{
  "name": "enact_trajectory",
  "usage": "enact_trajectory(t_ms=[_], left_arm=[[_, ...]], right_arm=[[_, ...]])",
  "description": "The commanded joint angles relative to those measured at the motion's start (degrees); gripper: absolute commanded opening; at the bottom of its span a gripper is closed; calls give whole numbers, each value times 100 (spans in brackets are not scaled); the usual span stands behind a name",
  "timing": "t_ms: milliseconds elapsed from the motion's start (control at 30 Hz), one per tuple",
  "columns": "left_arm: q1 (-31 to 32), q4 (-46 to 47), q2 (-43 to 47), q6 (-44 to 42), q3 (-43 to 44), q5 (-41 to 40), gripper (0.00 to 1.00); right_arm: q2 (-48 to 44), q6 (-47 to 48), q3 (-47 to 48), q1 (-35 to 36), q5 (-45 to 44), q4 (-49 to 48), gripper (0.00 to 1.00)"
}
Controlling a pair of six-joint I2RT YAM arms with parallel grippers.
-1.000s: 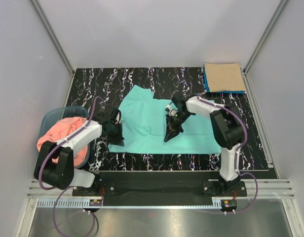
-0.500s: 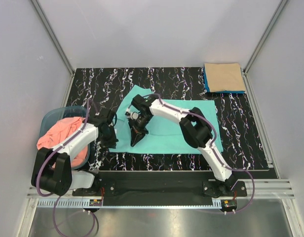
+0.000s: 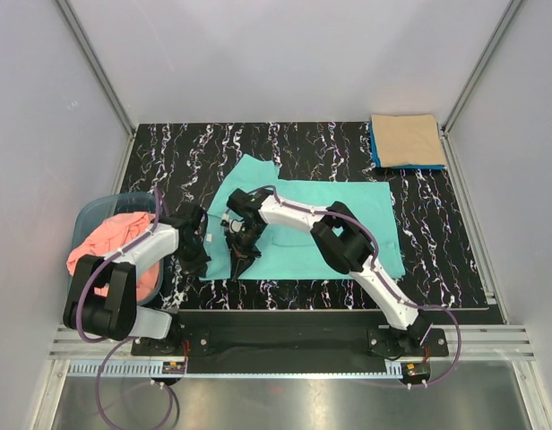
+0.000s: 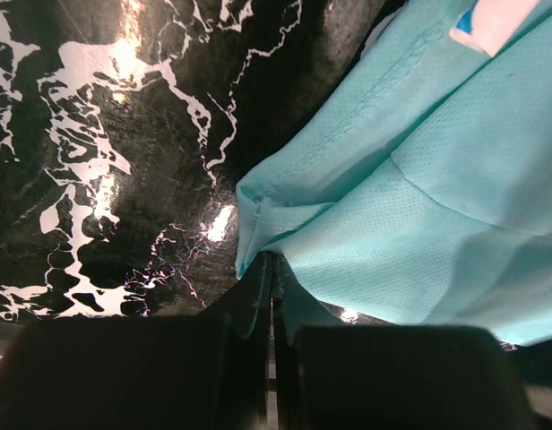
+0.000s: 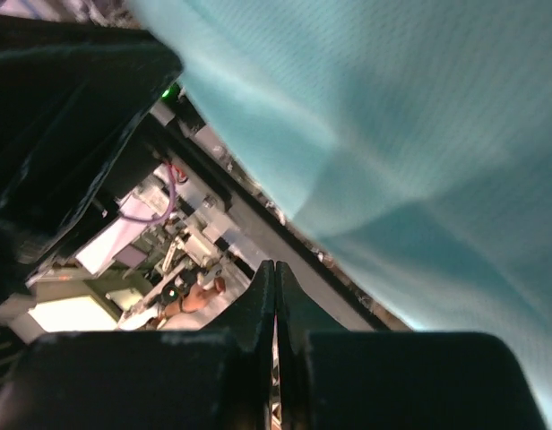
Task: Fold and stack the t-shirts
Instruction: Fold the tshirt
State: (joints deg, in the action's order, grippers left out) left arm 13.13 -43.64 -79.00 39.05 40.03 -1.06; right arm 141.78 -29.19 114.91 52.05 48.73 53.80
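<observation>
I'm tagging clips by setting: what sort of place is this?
Likely a robotics lab cell: blank white walls on aluminium framing, two arms bolted to a rail, and a turquoise t-shirt lying on a black marbled table.

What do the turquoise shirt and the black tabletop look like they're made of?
The turquoise t-shirt: likely a synthetic sports knit, matte; tiny mesh-like holes show. The tabletop: black marble-look surface, glossy; white veins and light glare, possibly a laminate.

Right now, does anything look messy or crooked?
Yes. The turquoise t-shirt isn't lying square: its far-left corner pokes out at a slant, and its near-left corner is bunched up where the left gripper pinches it. The salmon t-shirt sits crumpled in the basket.
</observation>
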Motion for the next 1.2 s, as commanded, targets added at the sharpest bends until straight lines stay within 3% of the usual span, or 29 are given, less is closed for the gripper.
enact_trajectory(t_ms=[0,300,633,800,1167], left_arm=[[-99,347,-89,68,-136,-158,0],[-152,400,-89,85,-224,-61,0],[-196,330,-300,59,-171,-193,0],[-205,286,-326,50,-171,-237,0],[-249,259,-370,-20,-75,-351,0]], right_arm=[[17,-306,57,103,-381,-388,0],[70,-219,-56,165,-1628,-89,0],[-1669,-183,-3119,-46,-2570,-940,0],[-2373,-184,-4081,-599,-2430,-1381,0],[-3252,361,-5610,-2216,-2422,-1126,0]])
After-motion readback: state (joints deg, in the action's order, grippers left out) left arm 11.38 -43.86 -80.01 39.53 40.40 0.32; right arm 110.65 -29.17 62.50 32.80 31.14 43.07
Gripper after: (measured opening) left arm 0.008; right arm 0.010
